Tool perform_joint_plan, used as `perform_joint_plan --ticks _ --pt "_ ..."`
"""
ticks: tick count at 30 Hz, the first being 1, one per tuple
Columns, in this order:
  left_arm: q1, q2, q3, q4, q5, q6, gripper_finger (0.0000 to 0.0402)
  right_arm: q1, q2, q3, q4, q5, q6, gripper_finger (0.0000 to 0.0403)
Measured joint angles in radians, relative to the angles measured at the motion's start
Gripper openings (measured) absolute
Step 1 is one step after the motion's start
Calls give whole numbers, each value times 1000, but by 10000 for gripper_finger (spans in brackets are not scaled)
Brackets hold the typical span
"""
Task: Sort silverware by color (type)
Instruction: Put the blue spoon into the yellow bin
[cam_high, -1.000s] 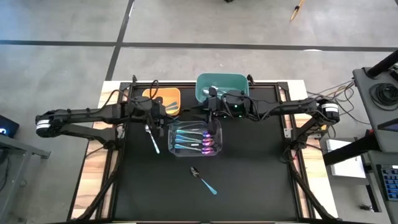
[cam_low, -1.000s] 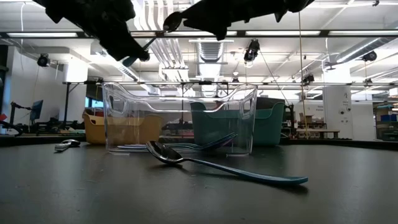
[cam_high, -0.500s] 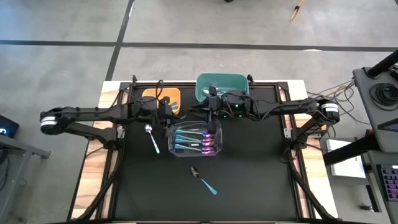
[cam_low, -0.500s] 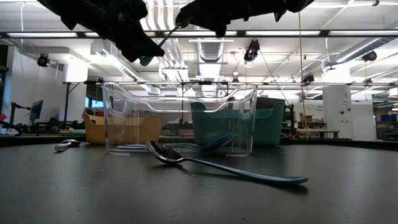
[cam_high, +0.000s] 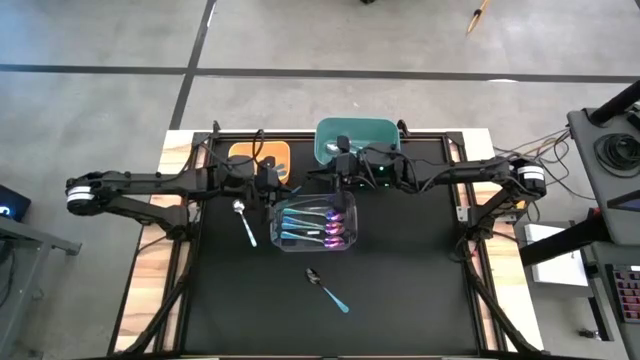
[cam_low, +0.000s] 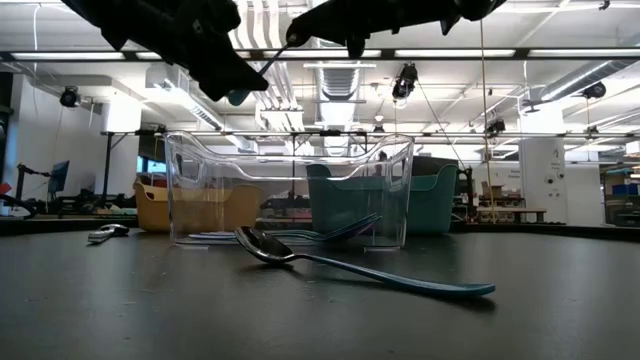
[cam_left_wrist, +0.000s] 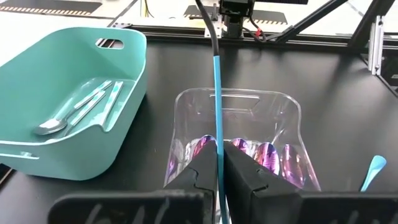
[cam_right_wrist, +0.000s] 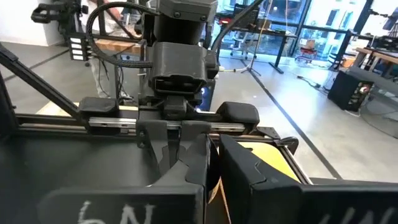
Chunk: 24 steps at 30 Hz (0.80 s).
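gripping a thin blue-handled spoon (cam_left_wrist: 217, 93) end to end, left tool (cam_left_wrist: 219, 177) and right tool (cam_right_wrist: 210, 163) (both clamped), above clear glossy bin (cam_left_wrist: 236, 134)

Three bins are seen: one orange (cam_high: 262, 155), one teal (cam_high: 358, 131), one clear (cam_high: 314, 222). Two spoons (cam_high: 327, 288) are counted on the desk (cam_high: 400, 290), and one is gripped between both jaws.

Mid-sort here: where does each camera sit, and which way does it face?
High: overhead, straight down; both arms, left gripper and right gripper by the clear bin.
Low: table height, looking level; grippers overhead; shares the clear bin.
Left wrist: past its fingers pinching a spoon, toward clear bin and teal bin.
Right wrist: past its shut fingers, toward the left gripper.
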Motion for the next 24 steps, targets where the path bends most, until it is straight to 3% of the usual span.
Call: perform_joint_plan --ticks 5,11,14,18,24 --pt "0 -1 -1 23 -1 -13 8 0 0 0 2 0 21 15" --pt "1 -5 -1 35 -23 -13 68 0 0 0 0 0 26 14" --pt "0 -12 -1 30 -108 6 111 0 0 0 -1 31 27 14" --pt "1 -38 -1 18 -258 58 161 2 0 0 -29 173 64 13" --pt "2 -76 -1 30 -456 141 197 0 0 0 -57 349 191 11"
